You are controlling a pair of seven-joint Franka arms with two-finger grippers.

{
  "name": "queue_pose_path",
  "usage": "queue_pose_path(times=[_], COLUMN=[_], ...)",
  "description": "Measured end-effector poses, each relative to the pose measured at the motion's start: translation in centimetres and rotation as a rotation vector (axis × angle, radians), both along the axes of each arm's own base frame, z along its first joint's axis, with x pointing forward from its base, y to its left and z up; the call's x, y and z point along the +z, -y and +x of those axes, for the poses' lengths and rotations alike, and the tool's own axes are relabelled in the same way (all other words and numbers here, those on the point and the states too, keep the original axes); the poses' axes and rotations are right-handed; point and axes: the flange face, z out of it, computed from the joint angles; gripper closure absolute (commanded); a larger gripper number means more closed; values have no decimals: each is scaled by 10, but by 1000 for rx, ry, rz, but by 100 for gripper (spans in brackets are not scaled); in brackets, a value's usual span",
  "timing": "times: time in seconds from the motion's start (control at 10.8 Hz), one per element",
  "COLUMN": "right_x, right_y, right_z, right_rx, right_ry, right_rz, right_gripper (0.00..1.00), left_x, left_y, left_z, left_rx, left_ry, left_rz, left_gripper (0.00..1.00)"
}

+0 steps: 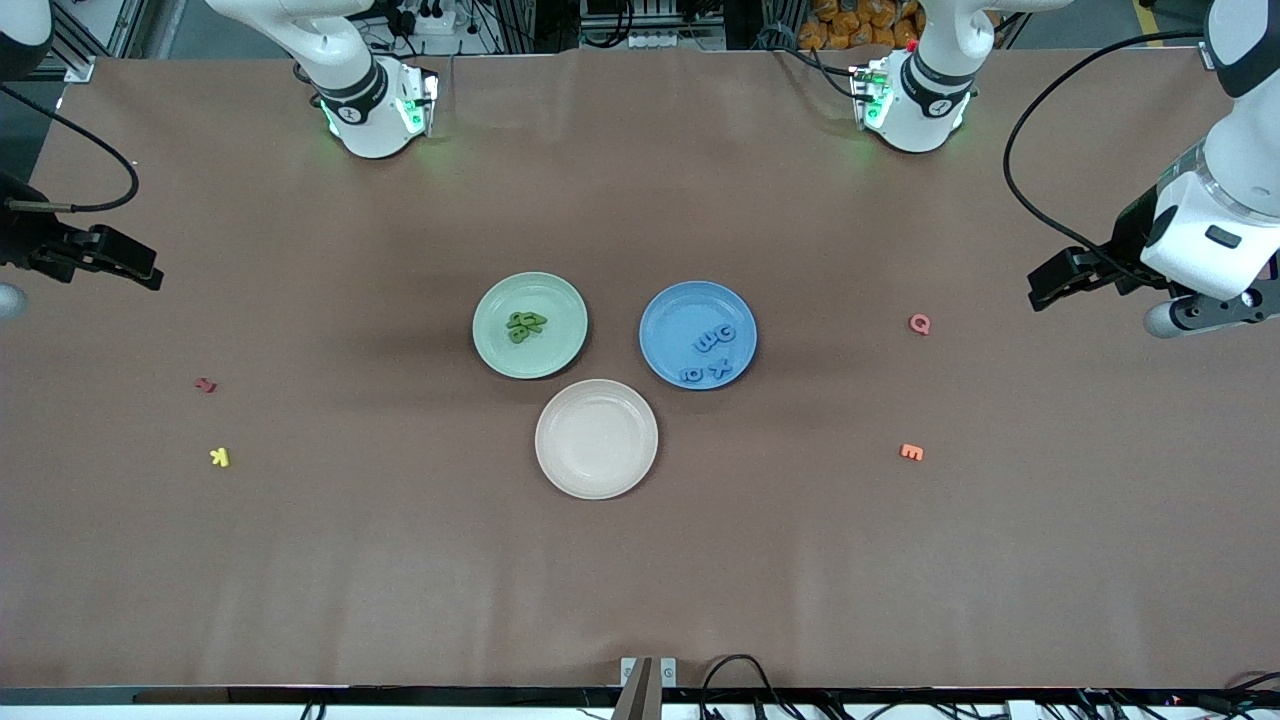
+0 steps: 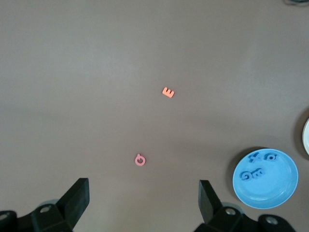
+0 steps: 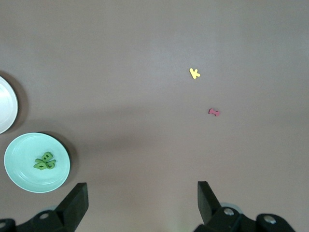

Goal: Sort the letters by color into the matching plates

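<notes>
The pale green plate point(image 1: 560, 345) holds a small heap of green letters point(image 1: 526, 325). Beside it, the blue plate point(image 1: 670, 320) holds several blue letters point(image 1: 715, 340). My left gripper point(image 1: 1045, 285) hangs open over bare table at the left arm's end, nothing between its fingers point(image 2: 79, 195). The left wrist view shows the blue plate point(image 2: 270, 191) with its letters point(image 2: 256, 169). My right gripper point(image 1: 145, 272) hangs open and empty over the right arm's end. The right wrist view shows the green plate point(image 3: 24, 174) and its letters point(image 3: 44, 162).
A beige plate point(image 1: 596, 450) with nothing in it sits nearer the front camera than the two coloured plates. A pink Q point(image 1: 919, 324) and an orange E point(image 1: 911, 452) lie toward the left arm's end. A red letter point(image 1: 205, 385) and a yellow K point(image 1: 220, 457) lie toward the right arm's end.
</notes>
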Motion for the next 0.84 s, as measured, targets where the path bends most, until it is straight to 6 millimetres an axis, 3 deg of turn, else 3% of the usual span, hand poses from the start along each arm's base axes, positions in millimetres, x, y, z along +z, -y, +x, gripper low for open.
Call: queue_pose_path(times=[0.84], right_x=[3], right_y=[6], right_z=[3], right_rx=[-12], right_ry=[34], right_rz=[-1], right_gripper=[0], left_x=[2], left_y=[-5], left_z=[6], left_rx=[-10], left_ry=[44], left_rz=[-6], left_gripper=[0])
